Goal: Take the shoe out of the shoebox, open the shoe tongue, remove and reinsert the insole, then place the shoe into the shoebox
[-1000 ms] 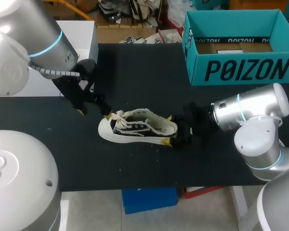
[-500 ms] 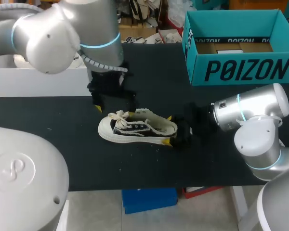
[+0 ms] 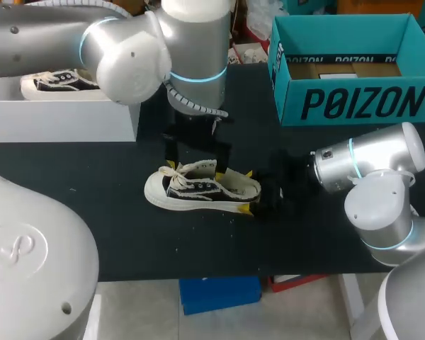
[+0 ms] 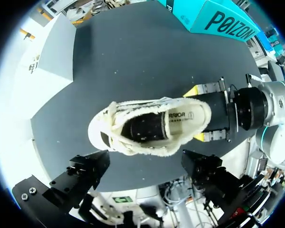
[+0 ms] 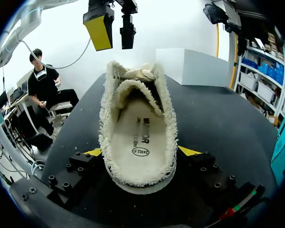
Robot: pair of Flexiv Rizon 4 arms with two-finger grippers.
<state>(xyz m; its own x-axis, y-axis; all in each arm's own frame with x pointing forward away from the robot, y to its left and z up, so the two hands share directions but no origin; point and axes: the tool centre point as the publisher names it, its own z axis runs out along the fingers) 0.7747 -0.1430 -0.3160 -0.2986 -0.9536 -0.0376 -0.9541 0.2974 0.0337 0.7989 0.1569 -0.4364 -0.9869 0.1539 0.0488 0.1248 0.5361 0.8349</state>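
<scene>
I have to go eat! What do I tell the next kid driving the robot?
Left gripper: open, hovering above the shoe, touching nothing.
Right gripper: shut on the shoe's heel.
The shoe stands on the table, outside the shoebox, insole inside it.
Done: shoe taken out.
Left, it seems: open the tongue, insole out and back, shoe into the shoebox.

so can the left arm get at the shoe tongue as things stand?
Probably yes: the left gripper hangs open over the shoe, nothing between it and the tongue; the right gripper clamps the heel, clear of it.
</scene>
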